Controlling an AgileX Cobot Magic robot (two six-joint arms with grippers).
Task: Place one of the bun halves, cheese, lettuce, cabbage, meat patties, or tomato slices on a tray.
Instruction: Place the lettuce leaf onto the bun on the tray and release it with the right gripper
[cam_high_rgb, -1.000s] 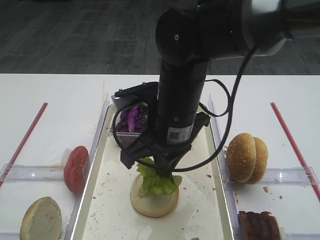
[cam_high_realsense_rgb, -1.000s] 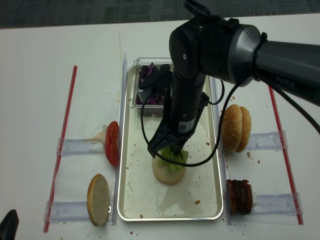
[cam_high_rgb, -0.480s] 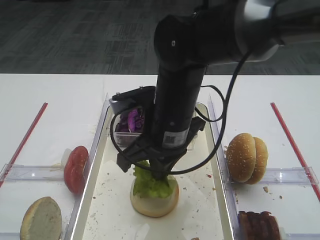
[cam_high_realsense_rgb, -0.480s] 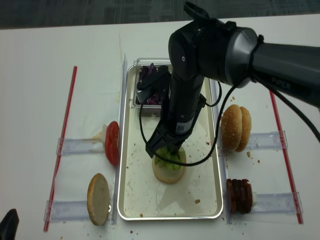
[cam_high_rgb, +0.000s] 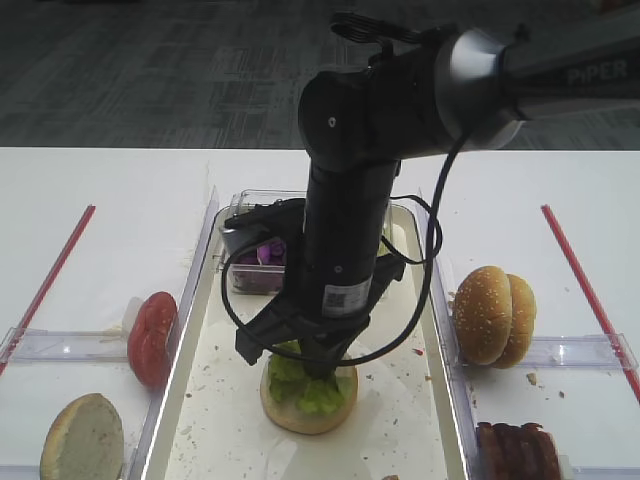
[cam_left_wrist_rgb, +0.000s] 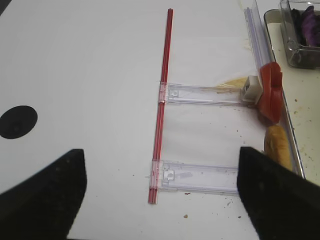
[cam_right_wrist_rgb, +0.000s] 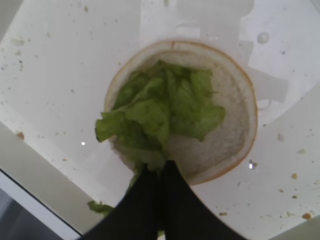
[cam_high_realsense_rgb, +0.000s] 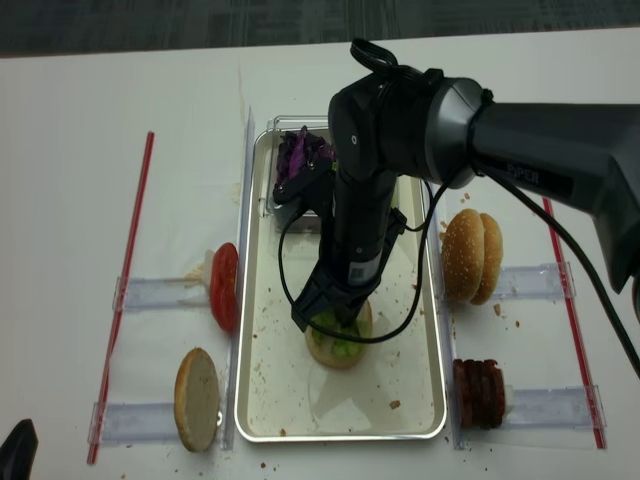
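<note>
Pinching the lettuce (cam_right_wrist_rgb: 160, 112) between closed fingertips, my right pincer (cam_right_wrist_rgb: 161, 172) stood low over a pale bun half (cam_right_wrist_rgb: 235, 107) at centre frame on the tray (cam_right_wrist_rgb: 45, 60). My left pincer (cam_left_wrist_rgb: 160, 200) gaped wide and empty at the bottom edge over the tabletop (cam_left_wrist_rgb: 80, 75), far from the tomato slices (cam_left_wrist_rgb: 270, 92).

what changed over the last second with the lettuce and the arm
The right gripper, shut on the lettuce, came down and lowered the leaves from just above the bun half until they lie spread on it, inside the tray. It has not let go. The tomato slices, other buns and patties stayed put.
</note>
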